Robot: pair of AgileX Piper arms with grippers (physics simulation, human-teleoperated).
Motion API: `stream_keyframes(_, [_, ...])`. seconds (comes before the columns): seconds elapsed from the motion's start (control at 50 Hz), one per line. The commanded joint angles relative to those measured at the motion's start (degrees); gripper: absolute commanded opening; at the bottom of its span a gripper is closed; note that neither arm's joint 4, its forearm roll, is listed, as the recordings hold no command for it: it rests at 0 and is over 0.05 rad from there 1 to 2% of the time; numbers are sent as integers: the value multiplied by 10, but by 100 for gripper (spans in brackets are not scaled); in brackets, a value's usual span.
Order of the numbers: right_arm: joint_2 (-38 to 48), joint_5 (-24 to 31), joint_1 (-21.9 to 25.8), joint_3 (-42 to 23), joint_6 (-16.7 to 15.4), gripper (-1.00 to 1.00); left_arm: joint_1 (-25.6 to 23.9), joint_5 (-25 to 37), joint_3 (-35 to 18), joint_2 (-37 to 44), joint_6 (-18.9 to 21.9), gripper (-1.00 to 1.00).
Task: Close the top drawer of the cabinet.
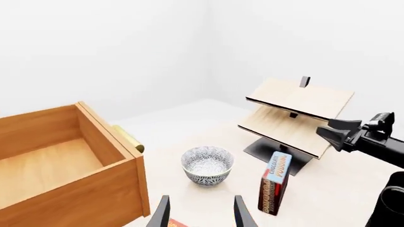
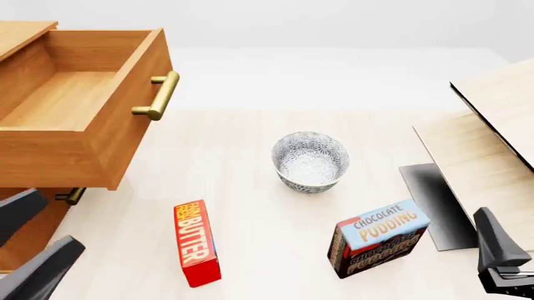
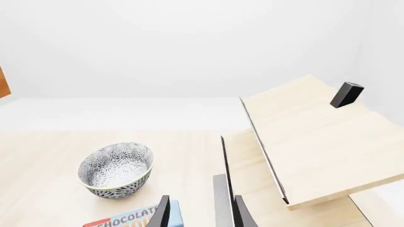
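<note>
The top drawer [image 2: 75, 119] of the orange-brown cabinet [image 2: 21, 34] stands pulled far out and empty, its brass bar handle [image 2: 157, 97] facing the table's middle. In the left wrist view the drawer [image 1: 63, 165] is close by, and its handle [image 1: 129, 139] shows at the front corner. My left gripper [image 2: 29, 240] is open, low in front of the cabinet and below the drawer, touching nothing. My right gripper [image 3: 200, 215] is open too, far off at the table's right beside the pudding box.
A patterned bowl [image 2: 309, 160] sits mid-table. A red butter box [image 2: 195, 242] lies nearer me, and a chocolate pudding box [image 2: 379, 237] stands to the right. Pale wood panels [image 2: 492, 144] on a black stand fill the right side. A lower drawer handle [image 2: 71, 195] shows under the open drawer.
</note>
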Motion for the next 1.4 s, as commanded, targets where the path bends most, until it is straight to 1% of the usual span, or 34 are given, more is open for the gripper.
stream_keyframes(0.02, [0, 0, 0, 0, 0, 100, -43, -70, 28, 50, 15, 100])
stream_keyframes(0.14, [0, 0, 0, 0, 0, 100, -65, -124, 29, 100, 25, 100])
stream_keyframes(0.2, [0, 0, 0, 0, 0, 100, -75, -166, 27, 142, 31, 100])
stream_keyframes(0.26, [0, 0, 0, 0, 0, 100, -81, -193, 24, 169, 37, 100])
stream_keyframes(0.4, [0, 0, 0, 0, 0, 100, -98, -236, 17, 214, 47, 100])
stream_keyframes(0.46, [0, 0, 0, 0, 0, 100, -107, -266, 17, 241, 58, 100])
stream_keyframes(0.7, [0, 0, 0, 0, 0, 100, -135, -345, 5, 334, 70, 100])
stream_keyframes(0.8, [0, 0, 0, 0, 0, 100, -145, -375, -10, 379, 72, 100])
stream_keyframes(0.86, [0, 0, 0, 0, 0, 100, -149, -390, -24, 410, 64, 100])
stream_keyframes(1.02, [0, 0, 0, 0, 0, 100, -169, -449, -50, 493, 73, 100])
stream_keyframes(1.12, [0, 0, 0, 0, 0, 100, -179, -473, -70, 539, 71, 100])
stream_keyframes(1.16, [0, 0, 0, 0, 0, 100, -178, -471, -77, 544, 63, 100])
stream_keyframes(1.4, [0, 0, 0, 0, 0, 100, -173, -488, -109, 600, 56, 100])
